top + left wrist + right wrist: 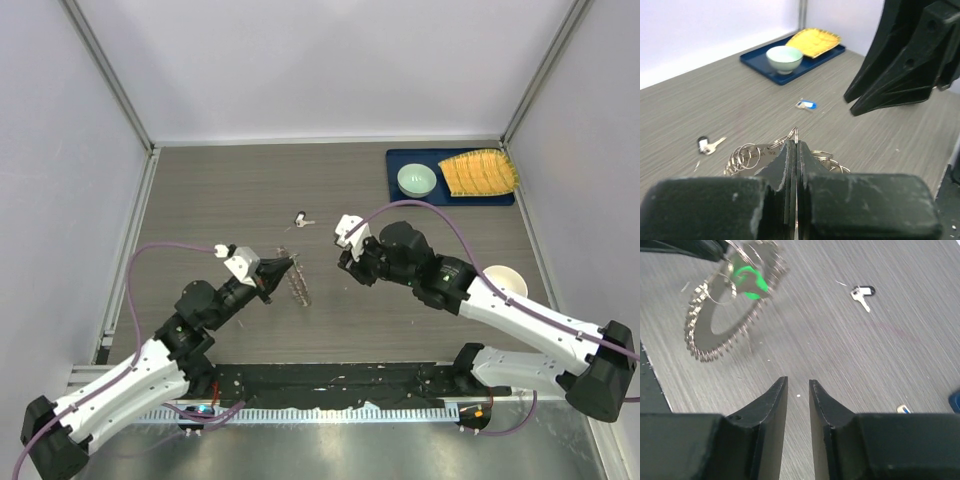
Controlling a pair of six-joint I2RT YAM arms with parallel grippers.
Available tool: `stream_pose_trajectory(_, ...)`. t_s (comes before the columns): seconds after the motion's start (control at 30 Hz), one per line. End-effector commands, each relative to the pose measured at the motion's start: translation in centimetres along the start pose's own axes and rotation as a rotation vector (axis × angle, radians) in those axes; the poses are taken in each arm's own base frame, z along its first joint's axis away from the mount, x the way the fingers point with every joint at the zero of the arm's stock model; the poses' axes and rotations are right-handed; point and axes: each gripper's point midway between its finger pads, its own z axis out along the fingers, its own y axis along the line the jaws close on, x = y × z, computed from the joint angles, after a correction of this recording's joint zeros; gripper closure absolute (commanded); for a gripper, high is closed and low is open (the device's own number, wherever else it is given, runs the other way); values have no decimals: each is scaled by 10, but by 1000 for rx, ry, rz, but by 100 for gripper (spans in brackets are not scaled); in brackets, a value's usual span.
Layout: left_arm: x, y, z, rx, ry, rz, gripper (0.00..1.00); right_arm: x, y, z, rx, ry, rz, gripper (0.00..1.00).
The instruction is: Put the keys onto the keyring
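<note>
The left gripper (796,145) is pinched fully closed on the rim of the large, thin grey metal keyring (692,335), whose edge bristles with small metal bits. It holds the keyring raised just ahead of its fingertips. A tiny silver key with a bright green plastic head (750,281) hangs at the ring, close to those fingertips, and looks already threaded. The right gripper (797,385) hovers over the grey wood-grain table (840,355) with its jaws a narrow slit apart and nothing between them. The ring sits ahead and to its left.

A tiny blue-headed key (806,104) lies flat on the table beyond the left fingertips, beneath the right hand. A dark-headed key (862,292) lies ahead and right of the right fingers.

The blue key seems next. The right jaws should spread wider, descend squarely and pinch the plastic head by its edges, leaving the hole free. The left hand should hold the ring steady.
</note>
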Motion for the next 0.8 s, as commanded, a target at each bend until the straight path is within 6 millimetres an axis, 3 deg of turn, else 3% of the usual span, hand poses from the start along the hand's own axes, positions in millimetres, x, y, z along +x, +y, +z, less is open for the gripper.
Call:
stream_pose_trajectory(0.0, -17, 23, -12, -133, 23, 45, 100, -16, -26, -12, 159, -72, 54, 66)
stream_pose_trajectory(0.3, -17, 42, -33, -246, 98, 65, 100, -25, -47, -22, 314, -181, 203, 27)
stream_pose_trajectory(0.4, -16, 44, -37, -256, 132, 73, 100, -20, -64, -27, 431, -208, 317, 0)
stream_pose_trajectory(0.77, -18, 44, -56, -282, 183, 43, 100, -24, -75, -33, 478, -256, 465, 0)
